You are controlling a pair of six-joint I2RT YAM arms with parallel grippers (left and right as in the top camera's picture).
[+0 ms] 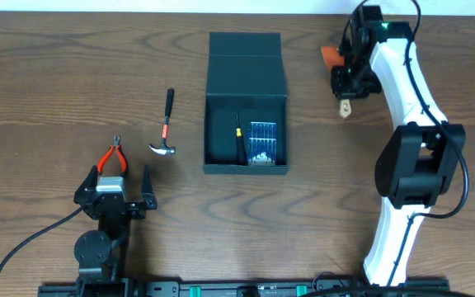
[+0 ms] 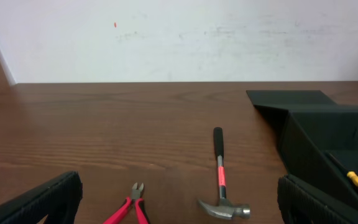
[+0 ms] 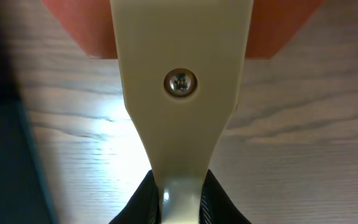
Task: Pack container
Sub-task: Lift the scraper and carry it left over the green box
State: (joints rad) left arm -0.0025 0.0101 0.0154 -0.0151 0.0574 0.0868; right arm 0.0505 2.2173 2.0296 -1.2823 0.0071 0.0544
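1. The container (image 1: 246, 169), a dark square box, stands open in the middle of the table (image 1: 56, 82), with its flap lid (image 1: 244, 70) laid back on the far side.
2. Inside it, a blue drill-bit case (image 1: 262, 142) lies at the right. A screwdriver (image 1: 240, 136) with a yellow band lies just left of the case, and the dark left part cannot be made out.
3. A hammer (image 1: 166, 124) lies on the table left of the container, its head toward the near side.
4. Red-handled pliers (image 1: 114, 157) lie farther left and nearer, nose pointing far.
5. The left gripper (image 1: 115, 180) sits at the near left, just behind the pliers' handles. Its jaws are spread wide and hold nothing.
6. The right gripper (image 1: 346, 87) is at the far right, beside the lid. Its jaws are clenched on the narrow cream handle of a scraper (image 3: 180, 112), whose orange head points to the far side.
7. The scraper is held clear of the table.
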